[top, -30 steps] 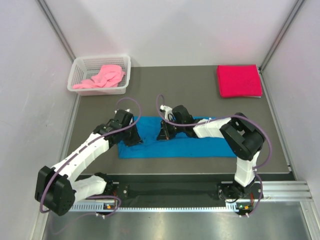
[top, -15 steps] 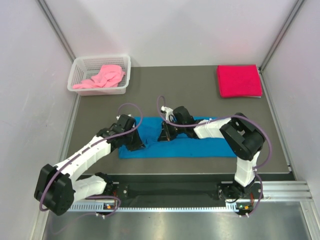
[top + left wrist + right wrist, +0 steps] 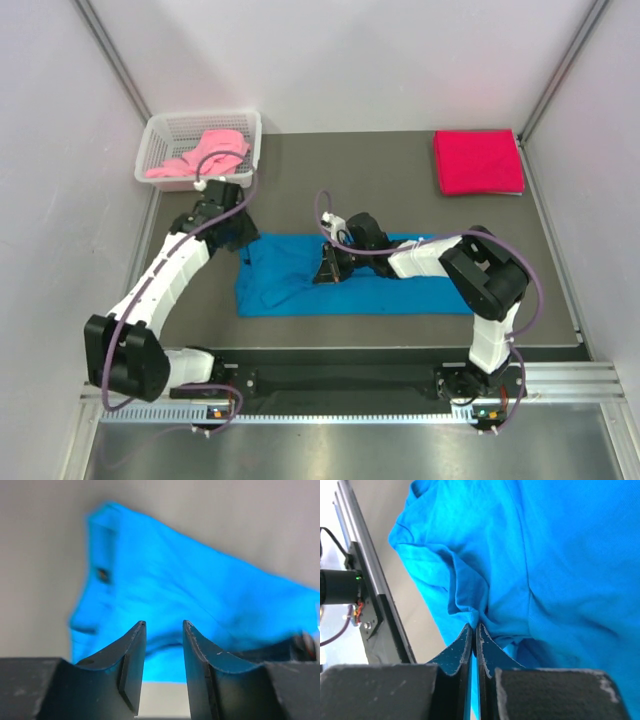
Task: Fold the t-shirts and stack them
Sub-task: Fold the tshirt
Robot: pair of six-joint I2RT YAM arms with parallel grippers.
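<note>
My right gripper point(image 3: 474, 627) pinches a fold of the blue t-shirt point(image 3: 380, 292), which lies spread mid-table. My left gripper point(image 3: 163, 625) hovers above the shirt's left end, fingers parted and holding nothing. The red t-shirt point(image 3: 478, 162) lies folded far right; the pink t-shirt point(image 3: 205, 153) fills the white basket point(image 3: 160, 128).

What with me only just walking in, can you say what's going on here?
Two arms are folding the blue t-shirt. The right gripper is shut on a pinch of its cloth; the left gripper hangs open near its left end, holding nothing. The red t-shirt lies folded far right; the pink t-shirt sits in the basket.
</note>
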